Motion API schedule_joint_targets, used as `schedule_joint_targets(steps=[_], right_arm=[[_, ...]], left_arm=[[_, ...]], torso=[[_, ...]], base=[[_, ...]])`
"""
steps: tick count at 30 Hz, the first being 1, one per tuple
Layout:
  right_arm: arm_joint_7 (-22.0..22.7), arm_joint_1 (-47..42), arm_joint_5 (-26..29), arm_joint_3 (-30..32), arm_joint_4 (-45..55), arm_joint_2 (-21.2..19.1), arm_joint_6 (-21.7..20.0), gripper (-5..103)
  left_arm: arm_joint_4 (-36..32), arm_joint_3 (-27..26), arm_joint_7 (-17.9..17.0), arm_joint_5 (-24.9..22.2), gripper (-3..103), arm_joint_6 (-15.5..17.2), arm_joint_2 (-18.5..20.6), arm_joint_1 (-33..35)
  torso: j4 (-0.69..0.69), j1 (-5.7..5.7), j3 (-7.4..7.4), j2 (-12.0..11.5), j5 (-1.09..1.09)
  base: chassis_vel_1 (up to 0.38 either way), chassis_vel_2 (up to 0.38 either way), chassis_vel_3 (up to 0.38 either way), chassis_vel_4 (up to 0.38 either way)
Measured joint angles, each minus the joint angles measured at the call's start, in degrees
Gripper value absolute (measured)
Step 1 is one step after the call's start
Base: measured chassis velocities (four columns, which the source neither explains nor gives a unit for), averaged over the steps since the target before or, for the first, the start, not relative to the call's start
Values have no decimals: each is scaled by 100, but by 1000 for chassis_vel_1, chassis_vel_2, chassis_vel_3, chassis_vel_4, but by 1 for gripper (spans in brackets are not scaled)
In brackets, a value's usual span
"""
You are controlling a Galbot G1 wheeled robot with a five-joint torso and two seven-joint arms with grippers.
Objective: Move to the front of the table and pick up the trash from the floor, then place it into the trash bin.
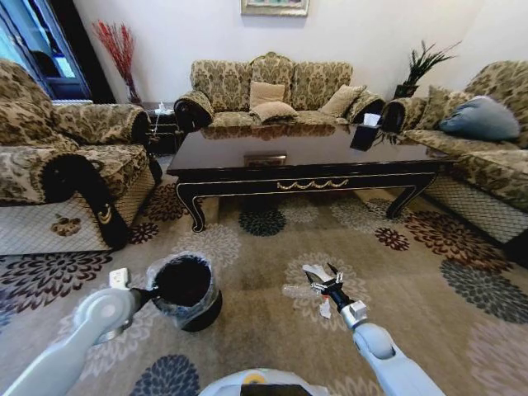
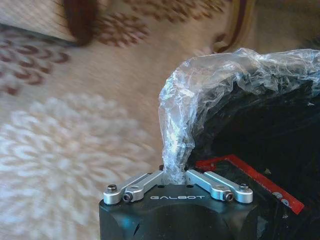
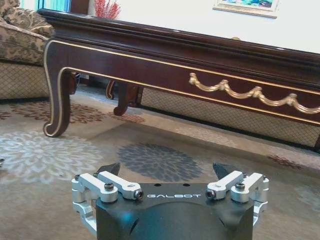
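Trash, a clear bottle (image 1: 299, 290), lies on the carpet at lower centre of the head view, long axis roughly left-right, just left of the wide-open, empty right gripper (image 1: 320, 279). Lower left, the left gripper (image 2: 174, 175) pinches the trash bin (image 1: 183, 290) liner rim.

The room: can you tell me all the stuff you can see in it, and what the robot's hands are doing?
table: one, dark glossy wood with gold trim, middle of the room.
trash bin: one, black with a greyish bag, on the carpet in front of the table.
plastic bottle: one, clear, on the carpet by the right gripper.
sofas: three, gold patterned, around the table.
cushions: several, one blue on the right sofa, beige ones on the back sofa.
carpet: one, beige with flowers.
left gripper: shut on the bin's bag rim.
right gripper: open, low over the carpet near the bottle.
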Motion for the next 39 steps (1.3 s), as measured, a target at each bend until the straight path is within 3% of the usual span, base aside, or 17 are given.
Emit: schedule_joint_targets(steps=[15,17,23,30,39], right_arm=[[-68,3,-177,-148,-112,157,229,100],[-99,33,-228,-254,-156,267,263,100],[-129,121,-335,-429,-258,474,203,100],[-140,407,-430,-730,-678,682,109,100],[-5,932,-645,-1138,-1132,939,156,100]], left_arm=[[694,-1477,499,17,0,0,-166,819],[755,-1616,564,21,0,-6,-215,958],[725,-1723,612,38,0,-5,-338,1171],[570,-1683,629,118,0,-5,-465,1241],[430,-1639,551,179,0,-3,-535,1240]], torso=[[2,0,0,0,2],[2,0,0,0,-7],[4,0,0,0,0],[-6,0,1,0,2],[1,0,1,0,1]], base=[[298,305,-296,-300],[238,245,-217,-216],[100,112,-89,-72],[-42,-56,32,46],[59,71,-49,-60]])
